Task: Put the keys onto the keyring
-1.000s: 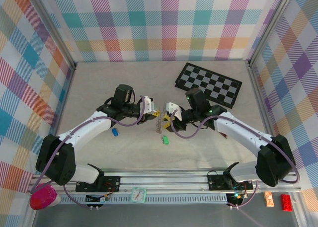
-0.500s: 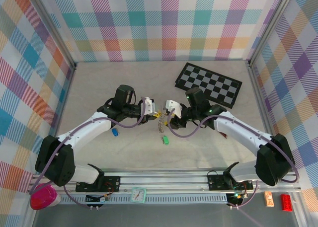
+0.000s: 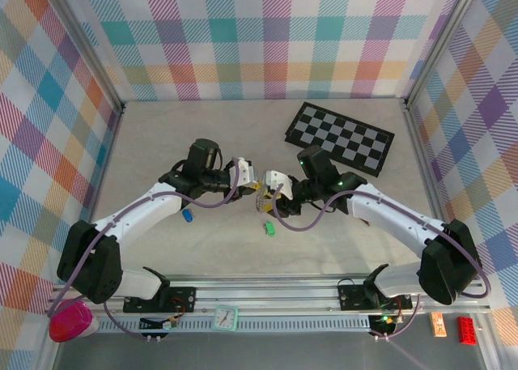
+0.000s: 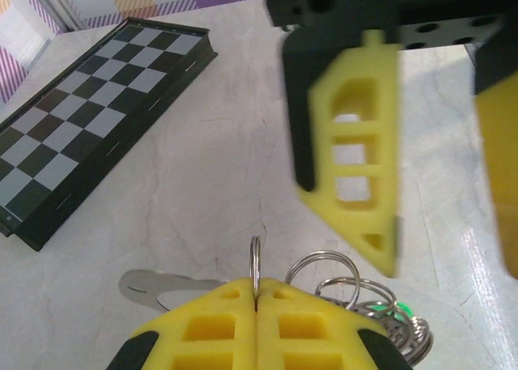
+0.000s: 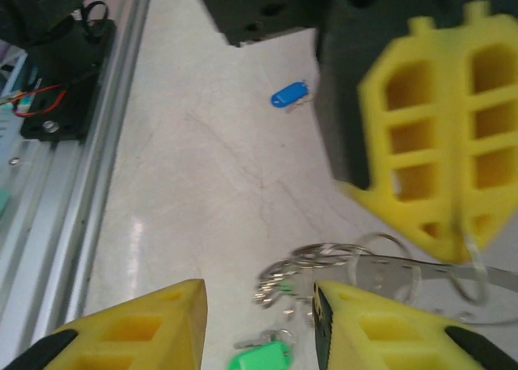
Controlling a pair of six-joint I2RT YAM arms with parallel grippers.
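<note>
the left gripper's (image 4: 256, 293) yellow fingers are clenched flat together on one thin ring of the keyring (image 4: 348, 289), a bunch of silvery grey metal loops gathered just beside them. the right gripper's (image 5: 259, 305) yellow fingers stand apart, grasping nothing, with the loops just past their tips. the tiny green-headed key (image 5: 261, 359) lies near the loops; whether it is joined to them i cannot tell. the tiny blue-headed key (image 5: 289, 95) lies well apart on the pale table (image 3: 162, 135). the black-and-grey checkerboard (image 3: 340, 139) lies beyond the arms.
</note>
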